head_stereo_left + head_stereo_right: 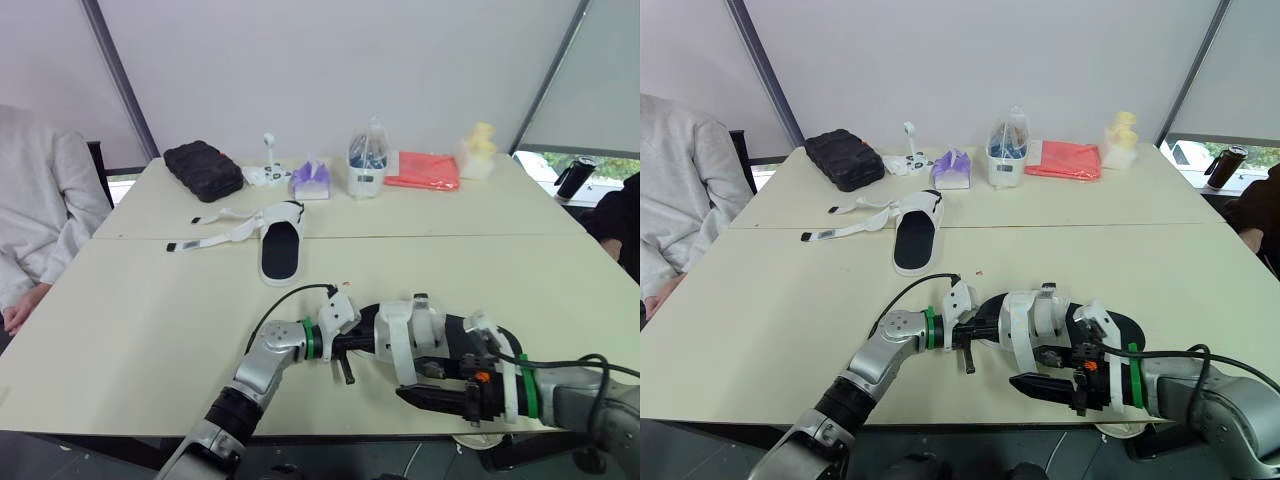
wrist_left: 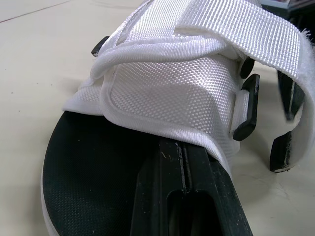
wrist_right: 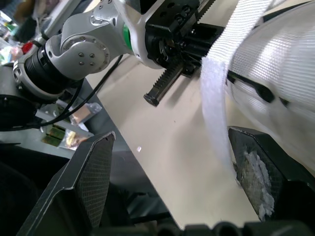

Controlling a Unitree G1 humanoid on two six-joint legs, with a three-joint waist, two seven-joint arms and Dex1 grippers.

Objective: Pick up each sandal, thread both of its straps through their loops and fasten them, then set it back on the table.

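Right wrist view: right gripper (image 3: 171, 138) gapes; left gripper (image 1: 360, 345) clamps sandal (image 1: 415, 330) (tub (image 1: 366, 172) contents unclear).

Sandal (image 1: 412, 335): wht woven straps, blk sole; table (image 1: 140, 320) cream.

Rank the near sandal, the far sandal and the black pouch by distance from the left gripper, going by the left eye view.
1. Near sandal: right at the left gripper, closest to the robot.
2. Far sandal: further ahead, slightly left.
3. Black pouch: far left, at the back.
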